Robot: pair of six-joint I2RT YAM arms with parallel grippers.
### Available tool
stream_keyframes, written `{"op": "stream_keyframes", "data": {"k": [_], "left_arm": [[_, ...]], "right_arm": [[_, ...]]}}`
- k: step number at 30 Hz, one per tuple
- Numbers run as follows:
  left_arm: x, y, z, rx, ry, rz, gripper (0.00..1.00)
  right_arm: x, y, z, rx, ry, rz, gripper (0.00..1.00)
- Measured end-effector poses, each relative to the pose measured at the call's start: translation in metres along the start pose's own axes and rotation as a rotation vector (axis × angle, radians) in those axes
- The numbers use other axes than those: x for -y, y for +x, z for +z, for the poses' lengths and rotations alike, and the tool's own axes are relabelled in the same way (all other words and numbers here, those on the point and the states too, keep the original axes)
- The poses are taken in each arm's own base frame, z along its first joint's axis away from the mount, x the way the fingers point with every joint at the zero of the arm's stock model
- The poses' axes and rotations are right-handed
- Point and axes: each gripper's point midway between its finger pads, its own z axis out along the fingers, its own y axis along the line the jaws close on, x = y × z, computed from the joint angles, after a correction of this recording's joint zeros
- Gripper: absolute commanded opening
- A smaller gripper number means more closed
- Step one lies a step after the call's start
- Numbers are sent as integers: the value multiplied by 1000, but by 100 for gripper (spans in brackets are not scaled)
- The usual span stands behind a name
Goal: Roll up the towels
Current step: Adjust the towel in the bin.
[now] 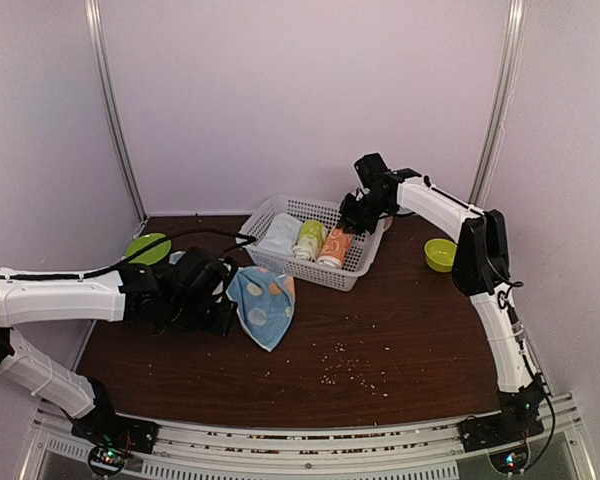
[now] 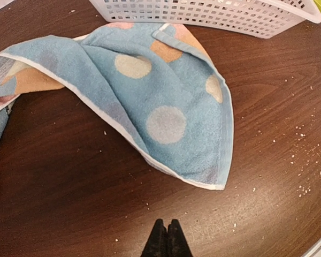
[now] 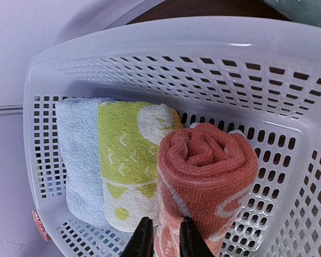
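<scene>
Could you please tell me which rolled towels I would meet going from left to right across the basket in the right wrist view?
In order: pale blue rolled towel → yellow-green rolled towel → peach-orange rolled towel, all lying in the white basket.

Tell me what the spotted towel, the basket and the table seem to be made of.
Spotted blue towel: likely terry cloth, fuzzy pile, stitched hem. Basket: glossy white plastic, grid of holes. Table: dark wood or wood-look laminate, faint grain, slight sheen.
</scene>
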Motion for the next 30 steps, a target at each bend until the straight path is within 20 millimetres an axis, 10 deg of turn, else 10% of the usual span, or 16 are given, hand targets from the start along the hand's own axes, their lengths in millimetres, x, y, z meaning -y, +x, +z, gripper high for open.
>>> {"op": "stream_keyframes", "data": {"k": [15, 24, 30], "left_arm": [[1, 5, 6, -20, -4, -1, 0], [1, 5, 6, -21, -4, -2, 0], [1, 5, 6, -20, -3, -3, 0]], "right_arm": [[5, 4, 41, -43, -54, 83, 45], [-11, -1, 32, -35, -107, 72, 59], [-39, -15, -16, 26, -152, 27, 59]]}}
